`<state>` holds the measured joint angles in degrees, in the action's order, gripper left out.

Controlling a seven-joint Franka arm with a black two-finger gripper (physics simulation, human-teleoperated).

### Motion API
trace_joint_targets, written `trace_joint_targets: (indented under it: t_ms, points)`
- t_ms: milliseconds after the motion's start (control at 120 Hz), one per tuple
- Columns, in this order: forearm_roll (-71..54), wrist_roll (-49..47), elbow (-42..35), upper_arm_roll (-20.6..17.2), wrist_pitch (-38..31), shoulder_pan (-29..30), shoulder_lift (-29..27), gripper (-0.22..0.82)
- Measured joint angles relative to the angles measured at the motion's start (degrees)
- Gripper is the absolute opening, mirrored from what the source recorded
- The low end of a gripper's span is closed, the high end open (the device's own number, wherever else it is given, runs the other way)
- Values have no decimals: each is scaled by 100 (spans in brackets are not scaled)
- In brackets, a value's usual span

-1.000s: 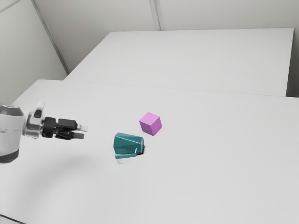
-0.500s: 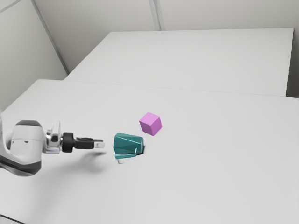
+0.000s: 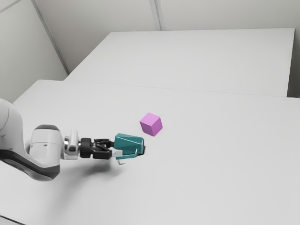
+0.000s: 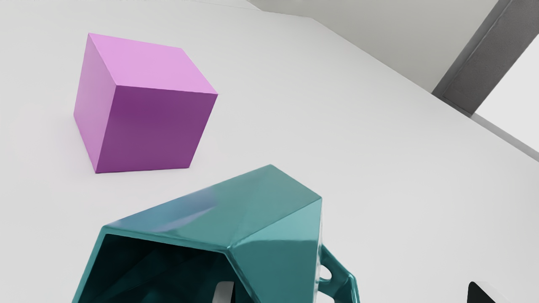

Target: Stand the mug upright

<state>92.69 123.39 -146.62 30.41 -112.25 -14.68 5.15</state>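
- Plain pale walls [image 3: 93,23] rise behind the white tabletop [image 3: 211,164], which carries a pink cube [image 3: 151,124] and a teal mug [image 3: 129,144].
- The mug lies on its side on the tabletop, near the cube and apart from it, so it is not upright as the task wants.
- What the coming move turns on: the mug's long axis runs away from the tool [image 3: 115,149], with the open mouth [image 4: 164,273] facing the tool and the base pointing off toward the exterior view's right.
- The handle [image 4: 342,280] is on the mug's flank, on the near side in the exterior view.
- The tool is open and gripping nothing. One of its fingers [image 4: 223,293] shows against the dark mouth, probably just inside the rim; the other stands out past the handle, so a side wall and the handle lie between them. Whether either touches the mug, I cannot tell.
- The arm [image 3: 47,145] comes in from the exterior view's left, its hand held low and close to level, reaching along the mug's axis.
- My judgement: closing here would take the wall on the handle side. Swinging the hand from level to pointing down should then bring the base under and the mouth up. The handle could spoil an even grip and let the mug roll.
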Motion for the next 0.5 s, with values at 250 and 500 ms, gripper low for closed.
trace_joint_targets:
  t_ms: [250,500]
  points:
    - [382,509,0,-133,13,-19,78,45]
    - [621,845,22,-231,42,-12,60,7]
